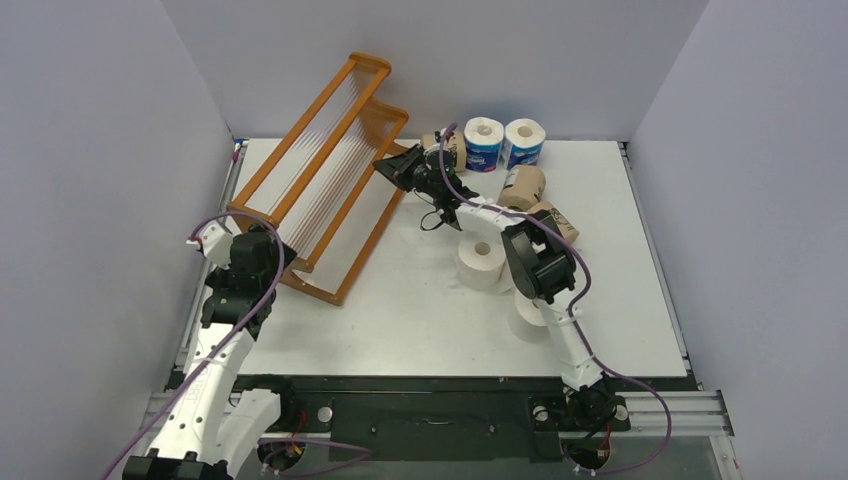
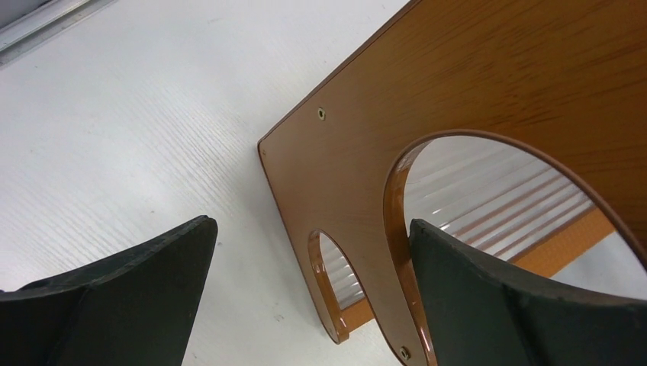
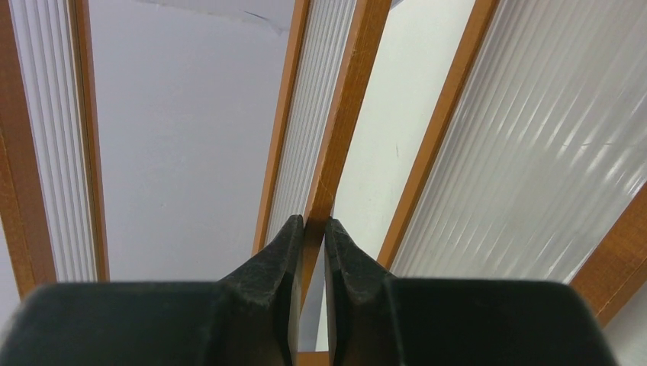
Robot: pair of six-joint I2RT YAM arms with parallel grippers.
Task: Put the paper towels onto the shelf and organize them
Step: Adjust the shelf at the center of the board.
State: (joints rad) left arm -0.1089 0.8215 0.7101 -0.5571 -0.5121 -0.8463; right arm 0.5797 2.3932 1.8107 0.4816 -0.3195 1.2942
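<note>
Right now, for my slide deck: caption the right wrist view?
Right pincer shut on a thin shelf rail between clear slatted tiers.

I work at a white table (image 1: pixel 420 320), enclosed on three sides by plain grey walls (image 1: pixel 90 150). A black base plate (image 1: pixel 430 410) lines its near edge. Lighting is even.

A robot lab cell: plain grey walls (image 1: pixel 100 150) box a white table (image 1: pixel 420 310) edged with aluminium rails (image 1: pixel 690 405).

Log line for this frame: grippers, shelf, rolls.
right gripper: shut on thin rail of orange-brown wooden shelf | left gripper: open at side panel | toilet paper rolls: on white table, none shelved
</note>
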